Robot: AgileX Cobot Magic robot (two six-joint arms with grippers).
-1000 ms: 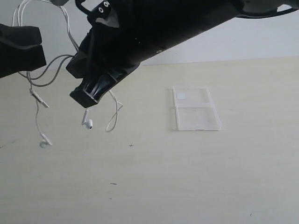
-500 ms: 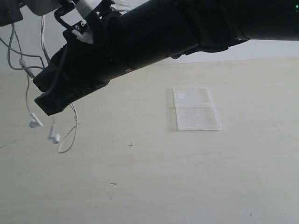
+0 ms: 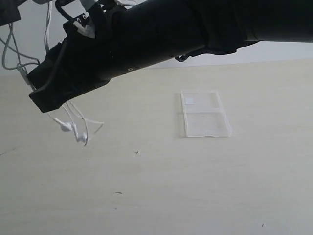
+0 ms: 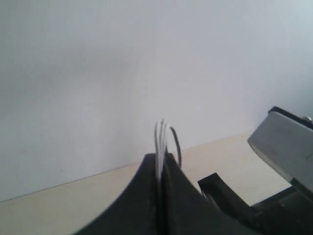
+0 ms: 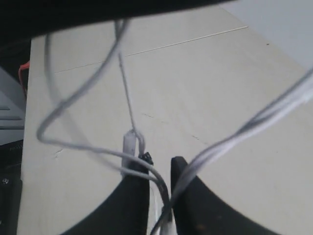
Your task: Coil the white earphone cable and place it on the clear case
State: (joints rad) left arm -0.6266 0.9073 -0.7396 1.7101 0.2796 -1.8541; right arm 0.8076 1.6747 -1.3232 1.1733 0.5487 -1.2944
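The white earphone cable (image 3: 73, 113) hangs in loops at the far left, above the table, its two earbuds (image 3: 66, 126) dangling below. My right gripper (image 3: 41, 100) reaches across to the left; its jaws (image 5: 159, 164) stand narrowly apart with cable strands (image 5: 128, 105) pinched between them. My left gripper (image 4: 160, 157) is shut on several upright cable strands (image 4: 160, 134); in the exterior view only a dark corner of it (image 3: 9, 13) shows at top left. The clear case (image 3: 204, 115) lies flat on the table, right of centre, well away from both grippers.
The black right arm (image 3: 186, 29) spans the top of the exterior view and hides part of the cable. A pale wooden table (image 3: 161, 196) stretches under everything, with a white wall (image 3: 274, 51) behind. A grey part of the other arm (image 4: 286, 147) sits close to the left gripper.
My right arm has swung left across the scene, carrying the cable. The earbuds, hanging lower left half a second ago, have swung rightwards under the gripper. The case has not moved.
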